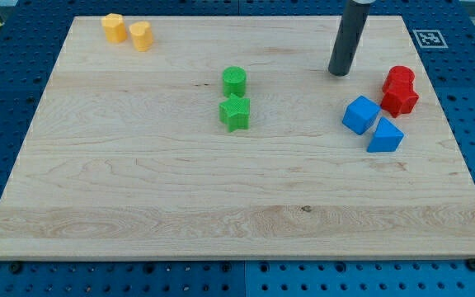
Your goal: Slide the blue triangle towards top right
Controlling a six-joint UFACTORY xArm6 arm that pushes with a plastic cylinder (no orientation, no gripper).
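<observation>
The blue triangle (385, 136) lies at the view's right, just below and right of a blue cube (359, 114), touching or nearly touching it. My tip (338, 73) rests on the board above and to the left of both blue blocks, apart from them. The dark rod rises from it to the view's top edge.
Two red blocks (399, 89) sit close together right of my tip, above the blue triangle. A green cylinder (234, 80) and a green star (234, 112) stand mid-board. Two yellow blocks (127, 31) lie at the top left. The wooden board (138, 206) ends near the blue triangle's right.
</observation>
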